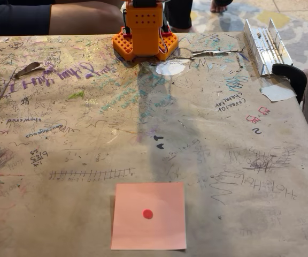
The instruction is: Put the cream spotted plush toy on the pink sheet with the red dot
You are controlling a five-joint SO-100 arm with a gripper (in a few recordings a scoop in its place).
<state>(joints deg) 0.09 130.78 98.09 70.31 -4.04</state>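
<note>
A flat square salmon-pink paper sheet (148,216) with a small round red dot (147,214) is seen lying bare near the front edge of a scribbled-on brown desk (90,107). An orange robot arm base (144,32) is mounted at the far edge. The plush toy's whereabouts cannot be told, and the gripper is nearly shut. A soft, light toy would likely be pinched mid-body.

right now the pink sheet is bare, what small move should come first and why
Probably find the plush toy first. The pink sheet with its red dot lies bare near the front edge of the scribbled table, and the orange arm base stands at the far edge, so there is nothing yet to carry.
</note>
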